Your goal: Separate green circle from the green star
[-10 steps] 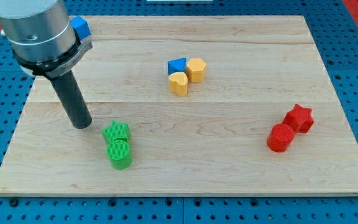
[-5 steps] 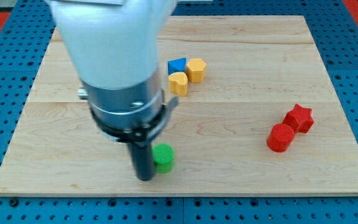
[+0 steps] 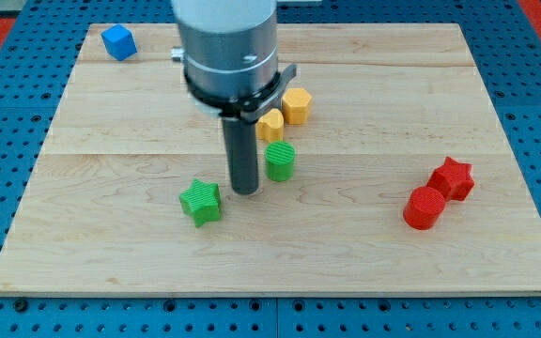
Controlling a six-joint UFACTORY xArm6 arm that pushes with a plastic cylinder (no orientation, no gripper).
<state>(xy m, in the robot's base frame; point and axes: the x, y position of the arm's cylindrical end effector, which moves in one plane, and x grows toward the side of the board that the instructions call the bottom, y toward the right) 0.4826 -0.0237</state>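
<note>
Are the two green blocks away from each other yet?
Mostly, yes. The green circle and the green star no longer touch; bare wood shows between them. My tip stands in that gap, closer to the circle, which sits just below the yellow blocks. What may be left is widening the gap.

We swept my tip [image 3: 245,192] from the worktop's left side to its middle, between the two greens. The green circle [image 3: 280,161] slid up and right, parting from the green star [image 3: 201,202].
</note>
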